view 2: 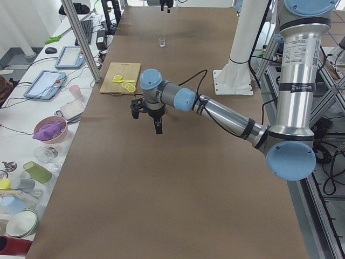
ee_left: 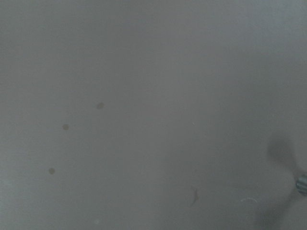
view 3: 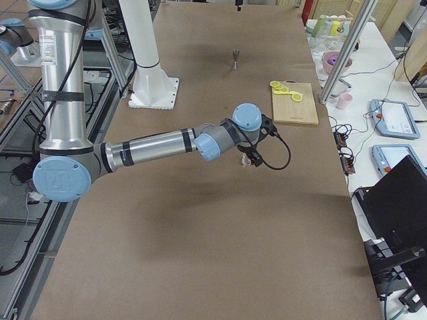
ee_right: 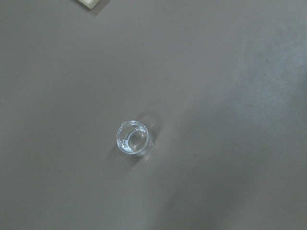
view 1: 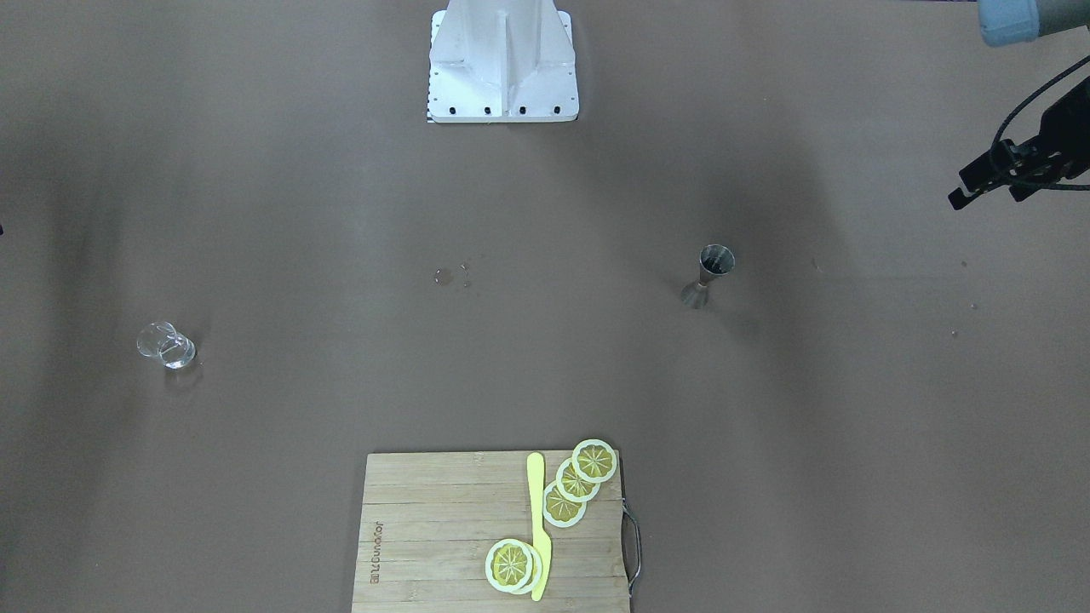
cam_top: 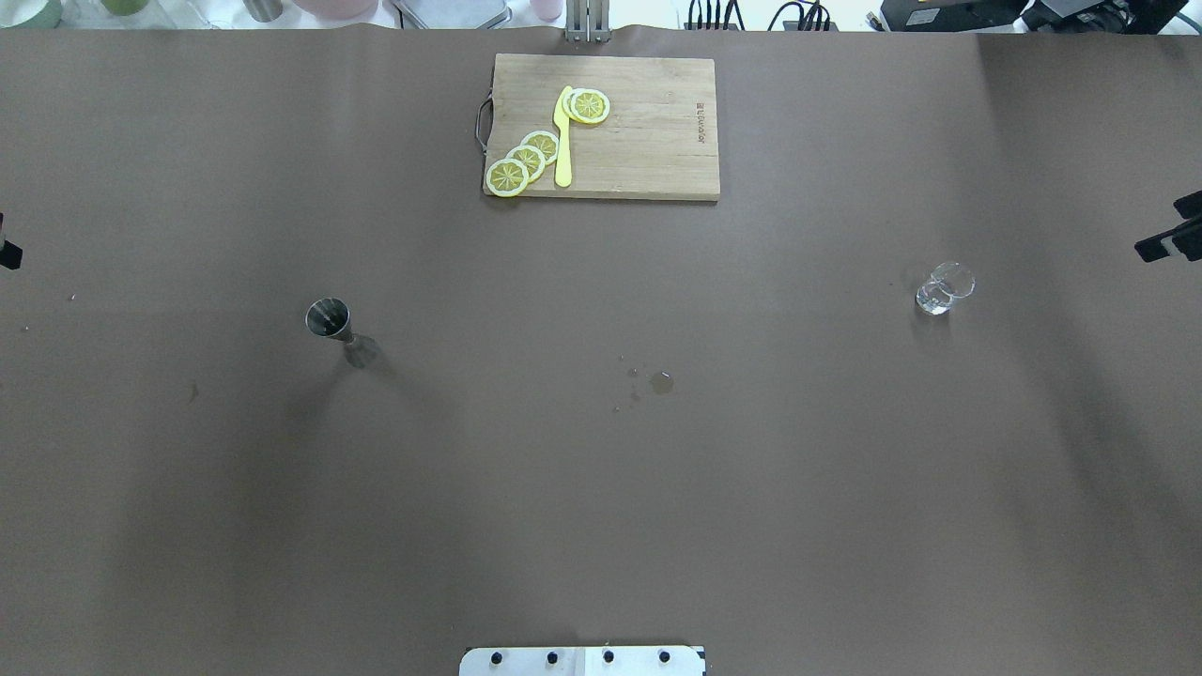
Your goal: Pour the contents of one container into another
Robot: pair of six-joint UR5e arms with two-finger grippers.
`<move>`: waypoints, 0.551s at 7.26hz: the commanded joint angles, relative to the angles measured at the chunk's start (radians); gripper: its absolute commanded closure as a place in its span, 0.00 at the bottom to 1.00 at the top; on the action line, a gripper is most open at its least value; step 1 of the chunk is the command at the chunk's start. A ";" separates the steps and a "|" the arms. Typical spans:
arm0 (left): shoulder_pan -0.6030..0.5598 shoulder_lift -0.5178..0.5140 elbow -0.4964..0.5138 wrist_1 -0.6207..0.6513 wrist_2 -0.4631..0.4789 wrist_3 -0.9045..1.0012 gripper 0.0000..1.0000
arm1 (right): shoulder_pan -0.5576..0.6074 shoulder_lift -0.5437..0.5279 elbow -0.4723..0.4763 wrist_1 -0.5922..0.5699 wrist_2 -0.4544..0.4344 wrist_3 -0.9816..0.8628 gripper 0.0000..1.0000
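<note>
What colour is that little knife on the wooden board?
Yellow. The knife shows best in the exterior front-facing view.

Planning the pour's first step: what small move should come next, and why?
Probably bring the left gripper in toward the jigger: it stands upright, ungrasped, on that arm's side, and the gripper hangs open well clear of it. The glass sits far across, untouched.

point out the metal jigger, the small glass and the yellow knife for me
jigger (view 1: 707, 277), exterior front-facing view, on its narrow waist
glass (ee_right: 134, 138), right wrist view, on its middle, seen from above
knife (view 1: 536, 489), exterior front-facing view, on its narrow handle end
</note>
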 commanded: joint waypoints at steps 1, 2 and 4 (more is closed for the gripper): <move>0.103 -0.002 -0.023 -0.049 0.004 -0.044 0.02 | -0.017 0.021 -0.183 0.286 -0.006 -0.012 0.00; 0.151 -0.004 -0.024 -0.131 0.007 -0.166 0.02 | -0.017 0.034 -0.240 0.354 -0.005 -0.012 0.00; 0.270 -0.002 -0.047 -0.247 0.071 -0.370 0.02 | -0.037 0.039 -0.250 0.399 -0.009 -0.013 0.01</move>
